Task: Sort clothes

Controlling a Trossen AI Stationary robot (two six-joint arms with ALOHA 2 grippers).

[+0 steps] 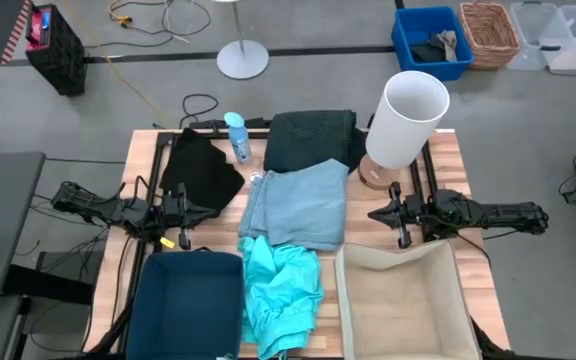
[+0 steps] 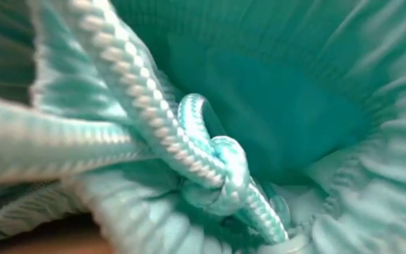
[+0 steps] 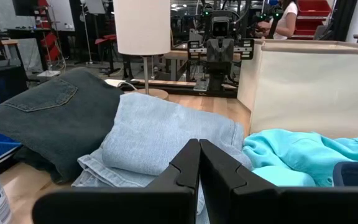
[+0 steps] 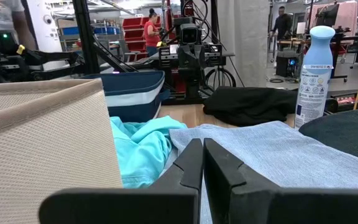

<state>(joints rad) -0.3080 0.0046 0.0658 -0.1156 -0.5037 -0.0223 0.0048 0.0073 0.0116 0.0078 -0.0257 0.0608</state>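
Four garments lie on the table. The bright turquoise one [image 1: 280,292] is bunched at the near middle, and its cord fills the low view [image 2: 189,155]. The pale dusty blue one [image 1: 298,205] lies folded in the middle, its far edge against the dark teal-black denim one [image 1: 311,138] at the far middle. The black one [image 1: 201,168] lies at the far left. My left gripper [image 1: 206,212] is shut and empty at the table's left, pointing toward the pale blue garment [image 3: 160,134]. My right gripper [image 1: 376,213] is shut and empty at the right, pointing at it too [image 4: 272,155].
A dark blue bin [image 1: 188,305] stands at the near left, a beige bin [image 1: 403,300] at the near right. A white lamp [image 1: 408,120] on a wooden base and a spray bottle [image 1: 238,138] stand at the far side. People show in the room behind.
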